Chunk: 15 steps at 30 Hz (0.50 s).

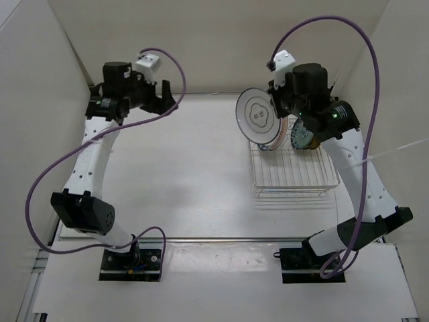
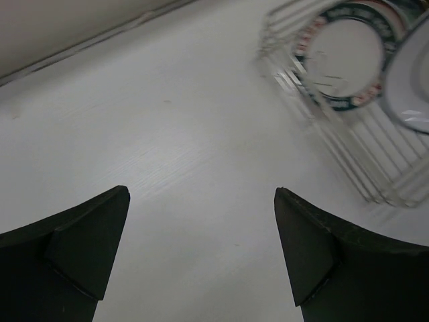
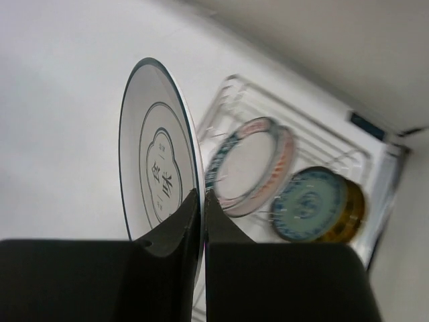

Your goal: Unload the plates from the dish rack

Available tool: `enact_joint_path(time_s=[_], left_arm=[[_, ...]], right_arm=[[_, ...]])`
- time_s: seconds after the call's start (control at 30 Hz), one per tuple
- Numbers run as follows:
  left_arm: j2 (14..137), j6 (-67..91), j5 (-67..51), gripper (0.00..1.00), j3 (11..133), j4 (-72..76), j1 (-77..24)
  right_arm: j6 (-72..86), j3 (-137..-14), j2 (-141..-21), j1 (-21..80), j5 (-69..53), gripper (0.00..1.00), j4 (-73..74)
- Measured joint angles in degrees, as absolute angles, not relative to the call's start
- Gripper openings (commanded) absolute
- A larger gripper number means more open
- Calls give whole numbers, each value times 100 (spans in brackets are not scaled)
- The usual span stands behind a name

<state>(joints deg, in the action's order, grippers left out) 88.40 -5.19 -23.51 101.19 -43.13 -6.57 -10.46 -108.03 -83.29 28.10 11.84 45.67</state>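
Observation:
My right gripper (image 1: 275, 107) (image 3: 202, 198) is shut on the rim of a white plate with dark rings (image 1: 257, 116) (image 3: 151, 161), held upright above the far left corner of the chrome dish rack (image 1: 292, 176). In the rack stand a white plate with a dark patterned rim (image 3: 244, 168) (image 2: 348, 57), an orange-rimmed plate behind it, a teal plate (image 3: 308, 204) and a golden-yellow plate (image 3: 352, 215) (image 1: 305, 137). My left gripper (image 1: 164, 94) (image 2: 201, 215) is open and empty, far left of the rack, above bare table.
White walls enclose the table on the left, back and right. The rack (image 2: 348, 144) sits at the right back of the table. Purple cables loop over both arms.

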Motion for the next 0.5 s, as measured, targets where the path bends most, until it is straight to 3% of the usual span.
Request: enact_joint_path(time_s=[0.23,0.43,0.5], left_arm=[[9592,-720,-3924,100,10486,-4204,-1896],[9992,-913,-4158,97,10785,-4222,-2722],[10016,-947,-4143,91,10785,-4252,-2910]], right_arm=[[-1387,-10235,-8458,2543,-1181,0,4976],[-1485,-10237,-8449,2355,-1909,0,5002],[-1490,-10237,-8449,2314,-2075,0,5002]])
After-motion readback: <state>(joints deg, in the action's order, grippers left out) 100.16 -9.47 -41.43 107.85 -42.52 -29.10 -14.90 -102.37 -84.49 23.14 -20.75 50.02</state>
